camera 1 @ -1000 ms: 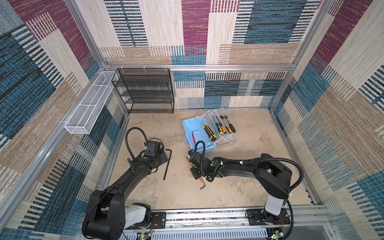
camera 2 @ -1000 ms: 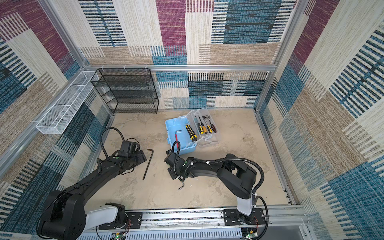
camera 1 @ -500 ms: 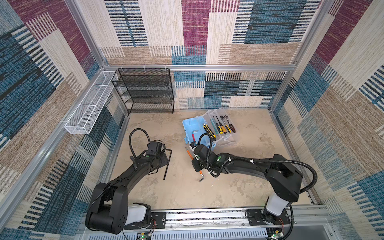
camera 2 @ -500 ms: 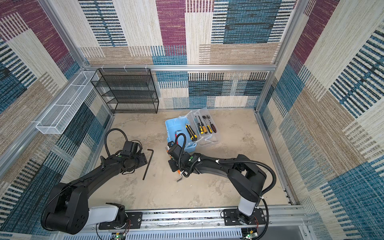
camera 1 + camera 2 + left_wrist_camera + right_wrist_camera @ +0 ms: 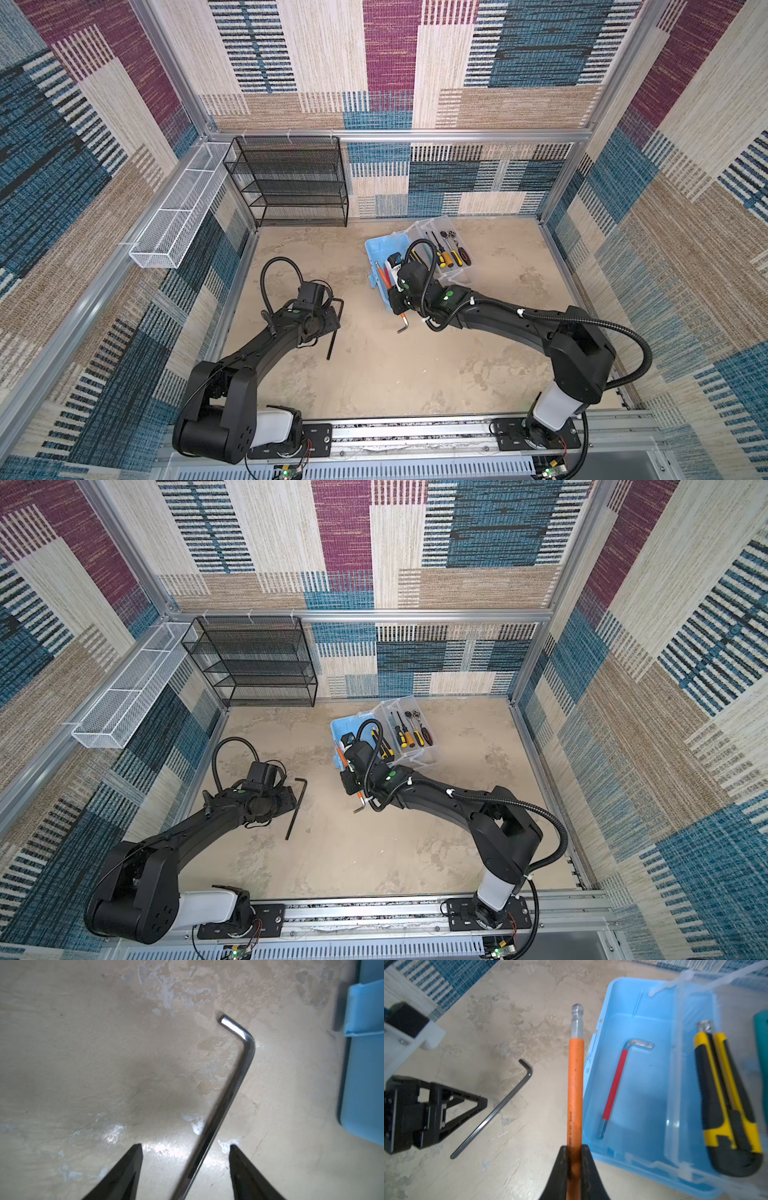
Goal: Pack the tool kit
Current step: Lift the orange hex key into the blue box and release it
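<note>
Tool kit [image 5: 643, 1095] filling: right end effector [image 5: 574, 1155] pinches orange hex key [image 5: 576, 1084], should drop it inside; left end effector [image 5: 185, 1145] spread

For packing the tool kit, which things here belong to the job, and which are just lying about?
Job:
light-blue box
orange hex key, gripped in the right tool
black hex key, at the open left tool
red hex key, in the box
yellow knife

Lying about:
black mesh rack
white mesh basket
</note>
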Robot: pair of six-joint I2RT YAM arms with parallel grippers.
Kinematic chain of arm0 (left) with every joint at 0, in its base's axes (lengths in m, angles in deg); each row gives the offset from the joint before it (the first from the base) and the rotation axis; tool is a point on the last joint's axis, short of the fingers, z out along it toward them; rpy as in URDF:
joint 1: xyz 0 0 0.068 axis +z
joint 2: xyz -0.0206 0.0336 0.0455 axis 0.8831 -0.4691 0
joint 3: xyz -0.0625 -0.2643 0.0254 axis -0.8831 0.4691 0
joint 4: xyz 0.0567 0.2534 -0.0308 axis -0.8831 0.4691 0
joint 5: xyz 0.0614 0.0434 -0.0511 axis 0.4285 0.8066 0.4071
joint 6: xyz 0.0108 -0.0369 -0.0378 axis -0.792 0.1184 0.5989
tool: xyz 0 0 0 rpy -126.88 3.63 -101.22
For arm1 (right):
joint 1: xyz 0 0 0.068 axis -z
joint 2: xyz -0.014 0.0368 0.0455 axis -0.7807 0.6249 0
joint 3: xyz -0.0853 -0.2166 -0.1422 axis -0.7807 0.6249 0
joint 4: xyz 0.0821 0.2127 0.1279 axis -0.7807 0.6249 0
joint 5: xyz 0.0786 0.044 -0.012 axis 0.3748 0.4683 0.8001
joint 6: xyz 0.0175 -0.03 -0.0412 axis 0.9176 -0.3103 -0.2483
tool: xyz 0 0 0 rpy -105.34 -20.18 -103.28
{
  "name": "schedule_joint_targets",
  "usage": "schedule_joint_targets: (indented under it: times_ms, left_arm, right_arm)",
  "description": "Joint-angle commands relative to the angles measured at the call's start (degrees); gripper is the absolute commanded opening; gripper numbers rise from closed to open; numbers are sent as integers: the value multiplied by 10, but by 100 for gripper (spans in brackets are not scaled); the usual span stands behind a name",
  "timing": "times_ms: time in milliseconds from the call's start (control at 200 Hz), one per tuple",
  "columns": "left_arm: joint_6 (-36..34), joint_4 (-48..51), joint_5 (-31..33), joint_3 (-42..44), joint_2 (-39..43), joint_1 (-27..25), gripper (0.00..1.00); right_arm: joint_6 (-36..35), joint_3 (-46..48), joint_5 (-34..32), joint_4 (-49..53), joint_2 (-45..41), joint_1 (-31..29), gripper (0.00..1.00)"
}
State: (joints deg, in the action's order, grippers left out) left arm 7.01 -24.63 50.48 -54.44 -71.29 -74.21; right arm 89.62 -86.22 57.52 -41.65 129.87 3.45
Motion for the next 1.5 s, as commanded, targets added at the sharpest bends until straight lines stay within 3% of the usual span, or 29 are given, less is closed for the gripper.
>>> schedule_joint_targets:
  times_ms: [0, 606, 957, 1498]
  left_arm:
    - [-5, -19, -7, -3, -5, 0, 69]
    - [-16, -17, -22, 4, -4, -2, 64]
    - [-14, -19, -31, -4, -10, -2, 63]
    - [-43, -13, -38, -35, -64, -8, 37]
  right_arm:
    - [-37, -36, -5, -4, 19, 23, 0]
    - [-76, -332, 35, 122, 248, 95, 3]
    - [-59, -347, 27, 144, 299, 102, 4]
    - [-41, -348, 40, 153, 320, 103, 17]
